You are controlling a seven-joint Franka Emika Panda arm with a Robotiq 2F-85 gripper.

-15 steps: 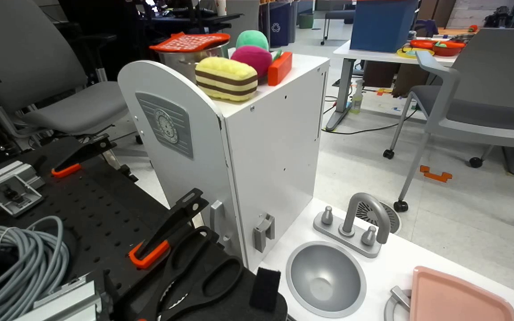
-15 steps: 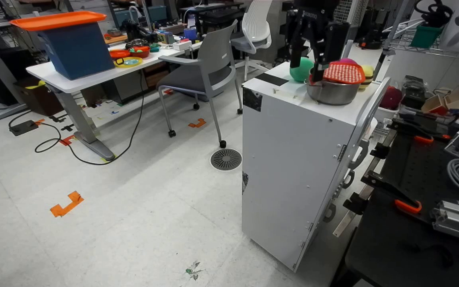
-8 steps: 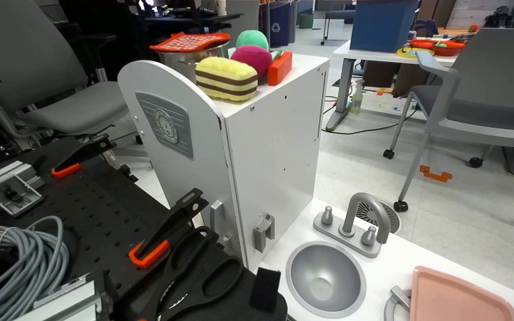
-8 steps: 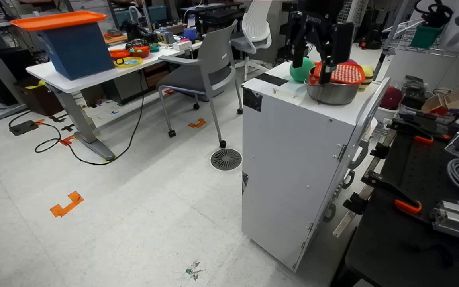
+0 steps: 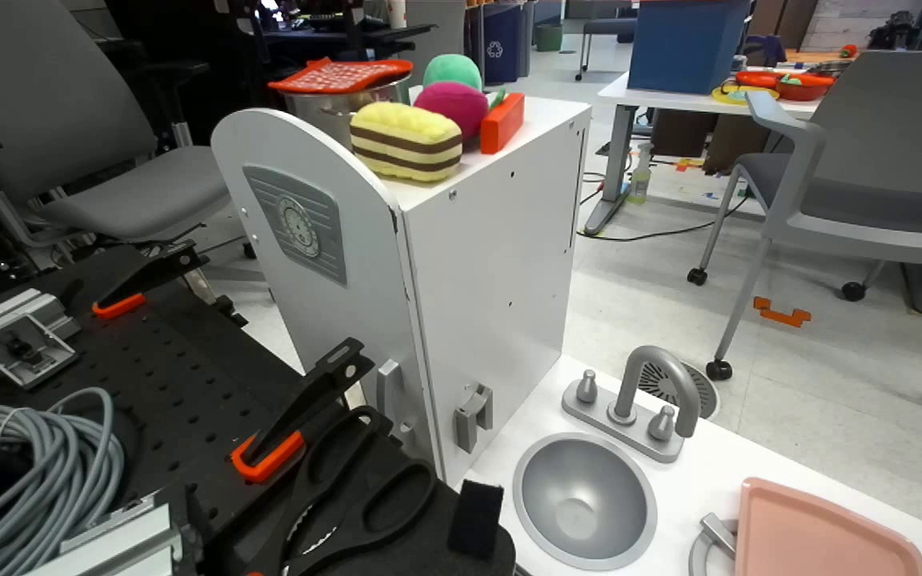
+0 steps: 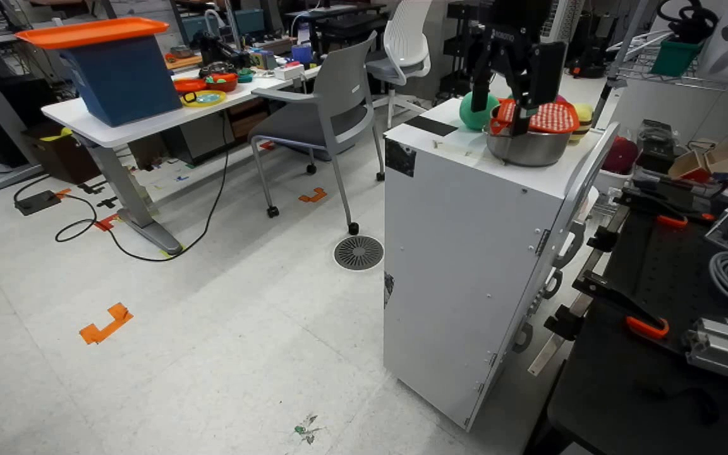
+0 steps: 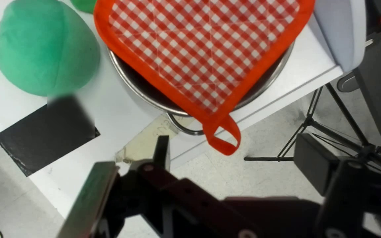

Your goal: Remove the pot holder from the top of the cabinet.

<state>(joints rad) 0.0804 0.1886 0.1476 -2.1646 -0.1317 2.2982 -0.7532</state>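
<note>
The pot holder (image 7: 203, 43) is an orange-red checked pad with an orange border. It lies flat across a metal pot (image 6: 528, 150) on top of the white cabinet (image 6: 459, 253). The pad also shows in both exterior views (image 5: 341, 78) (image 6: 557, 117). Its hanging loop (image 7: 224, 147) sticks out past the pot rim, over the cabinet's edge. My gripper (image 7: 238, 157) is open and empty. In the wrist view its fingers stand wide apart, one to either side of the loop. In an exterior view the gripper (image 6: 500, 117) hangs at the pot's near side, partly covering the pad; contact is unclear.
A green ball (image 7: 46, 49), a pink ball (image 5: 454, 106), a yellow-and-maroon striped block (image 5: 405, 140) and a red block (image 5: 503, 124) sit on the cabinet around the pot. The pot's wire handle (image 7: 184, 127) is beside the loop. A rounded panel (image 5: 309, 184) rises along one side.
In an exterior view my gripper has shifted right and slightly down, along the near side of the pot. It stays open. The pot holder and the other things have not moved.
</note>
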